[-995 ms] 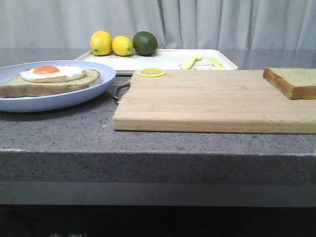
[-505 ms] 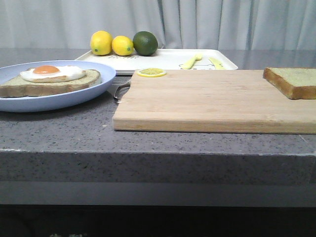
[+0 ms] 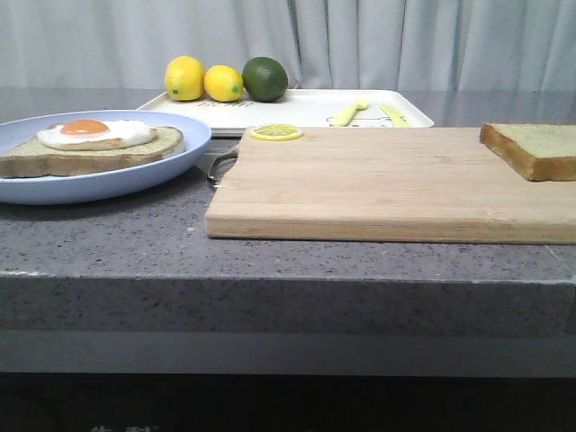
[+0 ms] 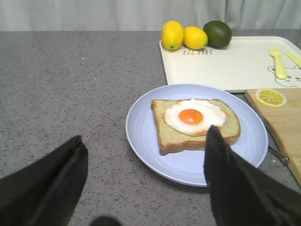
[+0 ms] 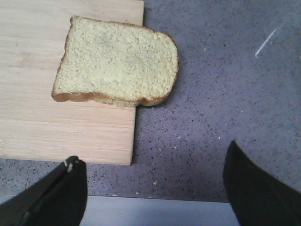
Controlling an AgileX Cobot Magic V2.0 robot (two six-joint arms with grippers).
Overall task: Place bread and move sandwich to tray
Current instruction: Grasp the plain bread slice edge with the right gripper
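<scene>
On cutting board (image 5: 56, 94), bread (image 5: 117, 63) lying flat, overhanging its edge, both grippers (image 4: 141, 179) (image 5: 155, 183) spread, empty

sandwich (image 3: 93, 144) left, bread (image 3: 533, 148) right on board (image 3: 378, 184), tray (image 3: 297, 110) behind

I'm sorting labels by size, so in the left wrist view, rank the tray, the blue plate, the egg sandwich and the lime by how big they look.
1. tray, partly cut off
2. blue plate
3. sandwich
4. lime
The tray and plate look close; the plate is nearer, so that order is unsure.

Nothing has moved since before: the bread (image 3: 533, 148) and sandwich (image 3: 90, 144) lie unchanged.
</scene>
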